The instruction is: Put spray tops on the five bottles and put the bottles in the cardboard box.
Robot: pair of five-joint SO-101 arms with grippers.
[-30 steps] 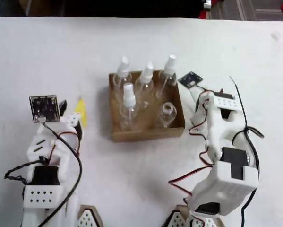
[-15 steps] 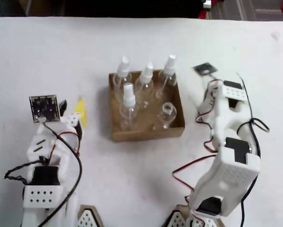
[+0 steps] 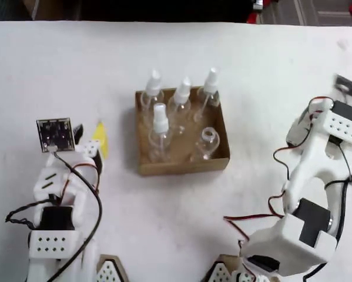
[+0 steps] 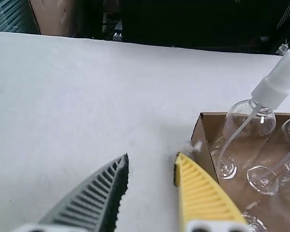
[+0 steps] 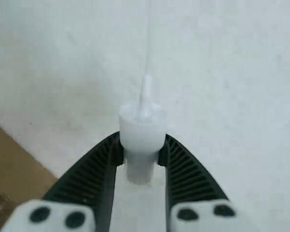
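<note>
A: Left end effector [image 4: 151, 164]?
B: Fingers spread, empty. Low over the bench [image 3: 105, 59], just left of the box [image 3: 181, 167].
A: Bottles [image 3: 180, 106]?
B: Five, upright in the box. Four have tops on. The front-right bottle [image 3: 207, 143] has a bare neck.
A: Right end effector [image 5: 140, 147]?
B: Pinching a spray top [image 5: 142, 126], tube pointing away from the wrist. Over bare bench, right of the box.

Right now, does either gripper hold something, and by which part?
The right gripper holds a spray top by its white cap. The left gripper is open, empty.
</note>
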